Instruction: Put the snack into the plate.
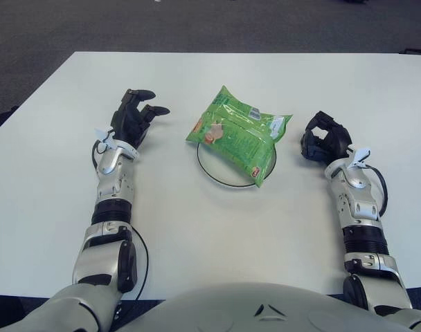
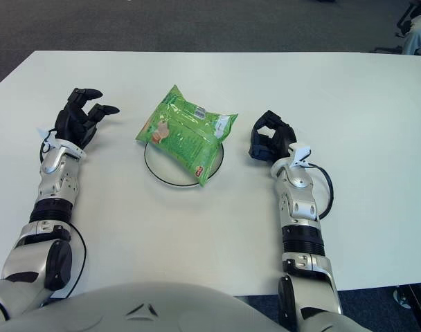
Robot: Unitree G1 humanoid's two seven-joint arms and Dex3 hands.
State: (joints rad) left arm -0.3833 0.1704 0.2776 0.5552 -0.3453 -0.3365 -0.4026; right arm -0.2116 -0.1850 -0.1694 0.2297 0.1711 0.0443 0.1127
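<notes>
Since the green snack bag already lies across the white plate, we judge the job as done, or very close to it. We see the bag cover most of the plate — only the near rim shows, peeking out from under it. One corner of the bag sticks out past the far right edge of the plate, so the bag sits a bit crooked, but most of it is over the plate.

Our left hand shows to the left of the plate, well apart from the bag. Its fingers are loosely bent and hold nothing. We think it is off to the side so that it cannot bump the bag.

Our right hand shows to the right of the plate, near the bag's sticking-out corner but not touching it. Its fingers are curled in, and we see nothing inside them. We cannot tell if either hand touches the white table.

With both hands away from the bag, nothing pushes it — so it should lie flat on the plate.
</notes>
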